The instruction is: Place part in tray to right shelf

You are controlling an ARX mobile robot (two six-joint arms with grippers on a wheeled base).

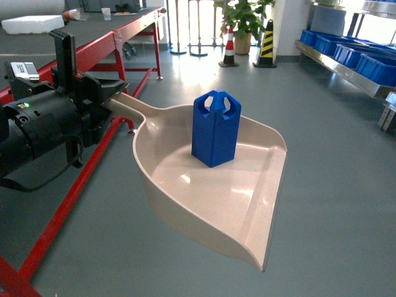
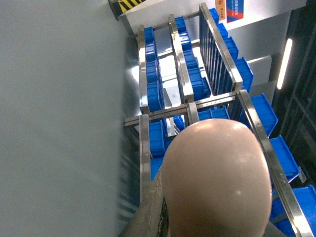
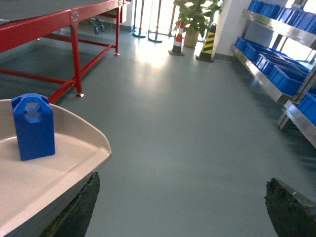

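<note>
The blue part (image 1: 215, 129) stands upright in the middle of the beige tray (image 1: 247, 210), which is held level above the floor. My left gripper (image 1: 112, 97) is shut on the tray's handle at the left of the head view. The left wrist view shows the rounded end of the tray's handle, with the right shelf (image 2: 190, 106) beyond it. My right gripper (image 3: 182, 207) is open and holds nothing. Its left finger (image 3: 74, 207) sits just under the tray's front corner (image 3: 94, 153), with the part (image 3: 33, 127) to the left. The right shelf (image 1: 346, 65) stands far right.
A red-framed table (image 1: 105, 46) runs along the left. Two striped traffic cones (image 1: 267, 44) and a potted plant (image 1: 242, 25) stand at the back. Blue crates (image 3: 284, 79) fill the steel shelf. Grey floor (image 3: 187, 123) lies between tray and shelf.
</note>
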